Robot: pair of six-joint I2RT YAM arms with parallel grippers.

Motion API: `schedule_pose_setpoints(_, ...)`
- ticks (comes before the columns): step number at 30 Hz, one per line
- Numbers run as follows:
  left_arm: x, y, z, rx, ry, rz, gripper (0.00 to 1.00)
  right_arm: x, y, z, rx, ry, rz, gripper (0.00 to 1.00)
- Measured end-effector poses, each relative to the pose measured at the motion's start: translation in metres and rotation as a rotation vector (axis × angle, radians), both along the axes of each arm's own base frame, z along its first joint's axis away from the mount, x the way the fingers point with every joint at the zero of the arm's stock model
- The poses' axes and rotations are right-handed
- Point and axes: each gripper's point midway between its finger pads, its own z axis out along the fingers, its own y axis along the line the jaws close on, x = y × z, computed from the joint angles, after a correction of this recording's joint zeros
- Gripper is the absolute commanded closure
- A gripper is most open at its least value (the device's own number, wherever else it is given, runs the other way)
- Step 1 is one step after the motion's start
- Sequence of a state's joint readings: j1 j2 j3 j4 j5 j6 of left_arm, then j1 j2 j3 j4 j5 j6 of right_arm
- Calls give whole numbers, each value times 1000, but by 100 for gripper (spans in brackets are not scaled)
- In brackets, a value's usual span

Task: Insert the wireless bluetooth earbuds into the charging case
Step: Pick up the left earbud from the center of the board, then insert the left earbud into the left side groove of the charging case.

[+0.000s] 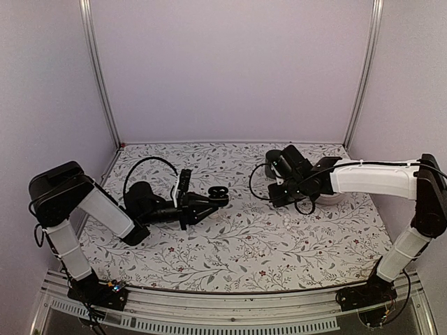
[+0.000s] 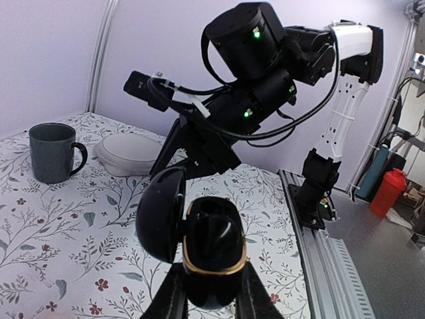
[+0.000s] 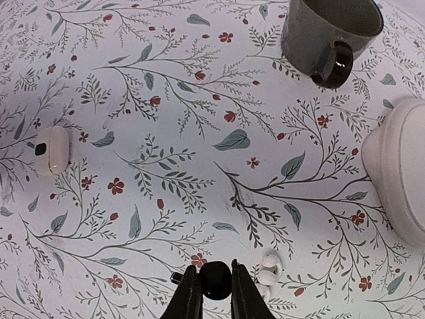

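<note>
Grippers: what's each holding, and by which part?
The left gripper clamps the open black charging case by the sides of its lower half. The right gripper pinches a black earbud at its fingertips; which part cannot be told.

The top camera looks down from high at the near edge, taking in the whole desk (image 1: 230, 258). The left wrist camera sits low, facing level across the desk at the right arm (image 2: 265, 86). The right wrist camera looks straight down past the right end effector (image 3: 214, 296), close to the desk. Both wrist views share the mug (image 2: 52, 153) and dish (image 2: 126, 154).
</note>
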State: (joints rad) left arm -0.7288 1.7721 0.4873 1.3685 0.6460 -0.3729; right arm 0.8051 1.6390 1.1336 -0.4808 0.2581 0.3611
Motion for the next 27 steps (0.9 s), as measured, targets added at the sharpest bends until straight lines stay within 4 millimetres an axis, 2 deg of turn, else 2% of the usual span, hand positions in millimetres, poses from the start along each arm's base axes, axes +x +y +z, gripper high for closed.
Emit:
schedule_pose_setpoints(8,4,-9,-4,2,45,-71,100,-9,37,64,47,-126,91,84)
schedule_pose_setpoints(12,7,-13,-10,20,84,-95,100,-15,49,86,58,-169,122,84)
schedule_pose_setpoints(27,7,-22,-11,63,223,-220,100,-44,70,101,-14,-237,236,84)
